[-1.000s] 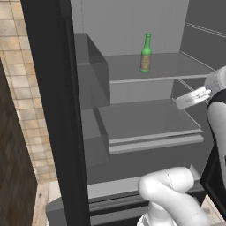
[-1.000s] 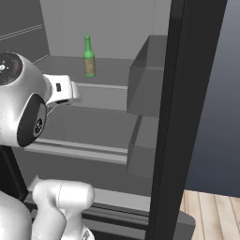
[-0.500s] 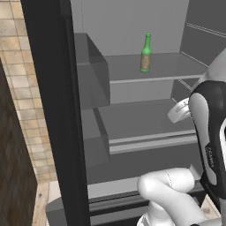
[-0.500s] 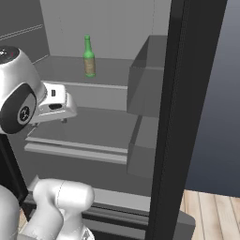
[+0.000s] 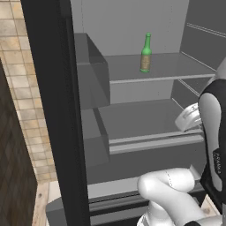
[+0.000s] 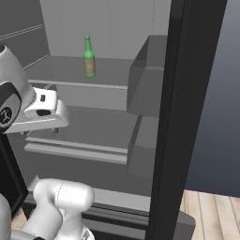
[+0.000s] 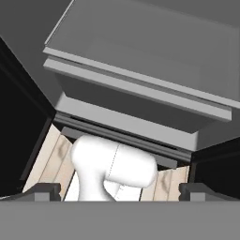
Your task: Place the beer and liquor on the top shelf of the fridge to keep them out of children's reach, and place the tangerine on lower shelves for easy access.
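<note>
Beer [image 5: 145, 54] upright on top shelf [image 5: 176, 70] of fridge [image 6: 112, 28], long axis vertical, a little toward front of shelf. Gripper [image 7: 119, 194] well apart from it, lower and out front, pointing down at lower shelf [image 7: 140, 89] lip and floor. Jaws spread wide, empty. Judgement: beer placed; liquor and tangerine remain to fetch. Tan label on bottle, no writing readable.

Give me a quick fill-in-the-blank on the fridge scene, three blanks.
1. The beer stands upright on the ____ shelf of the fridge.
2. The beer's glass is ____ in colour.
3. The gripper has its jaws ____ and holds nothing.

Missing words: top; green; open
</note>
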Controlling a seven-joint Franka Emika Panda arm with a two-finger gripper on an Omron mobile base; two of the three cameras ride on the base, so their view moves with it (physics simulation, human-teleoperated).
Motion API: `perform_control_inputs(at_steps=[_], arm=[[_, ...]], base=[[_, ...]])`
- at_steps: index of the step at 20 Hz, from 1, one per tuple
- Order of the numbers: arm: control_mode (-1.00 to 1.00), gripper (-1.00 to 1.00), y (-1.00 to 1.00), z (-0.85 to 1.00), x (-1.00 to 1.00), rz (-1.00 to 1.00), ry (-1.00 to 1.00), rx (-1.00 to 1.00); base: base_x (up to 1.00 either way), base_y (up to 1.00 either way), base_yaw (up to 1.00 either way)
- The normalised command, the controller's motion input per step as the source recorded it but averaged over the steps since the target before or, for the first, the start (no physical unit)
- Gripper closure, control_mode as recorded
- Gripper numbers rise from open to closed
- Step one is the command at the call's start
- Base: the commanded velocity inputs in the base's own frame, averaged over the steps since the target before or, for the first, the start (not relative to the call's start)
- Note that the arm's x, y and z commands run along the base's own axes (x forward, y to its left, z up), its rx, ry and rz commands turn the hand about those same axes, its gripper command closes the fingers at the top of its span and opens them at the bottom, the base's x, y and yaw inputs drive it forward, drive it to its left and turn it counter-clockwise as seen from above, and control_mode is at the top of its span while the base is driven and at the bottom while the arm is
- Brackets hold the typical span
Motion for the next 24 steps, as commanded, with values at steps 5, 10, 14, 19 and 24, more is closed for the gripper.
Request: perform_control_inputs(at_steps=[5, 10, 14, 19, 24], arm=[[-1.0, -1.0, 0.0, 0.0, -0.43, -0.07, 0.0, -0.01], [1.0, -1.0, 0.0, 0.0, -0.37, -0.05, 0.0, -0.01], [1.0, -1.0, 0.0, 0.0, 0.0, 0.0, 0.0, 0.0], [1.0, -1.0, 0.0, 0.0, 0.0, 0.0, 0.0, 0.0], [1.0, -1.0, 0.0, 0.0, 0.0, 0.0, 0.0, 0.0]], base=[[0.0, 0.0, 0.0], [-0.38, 0.0, -0.04], [-1.0, -0.01, -0.16], [-1.0, -0.05, -0.31], [-0.88, -0.2, -0.51]])
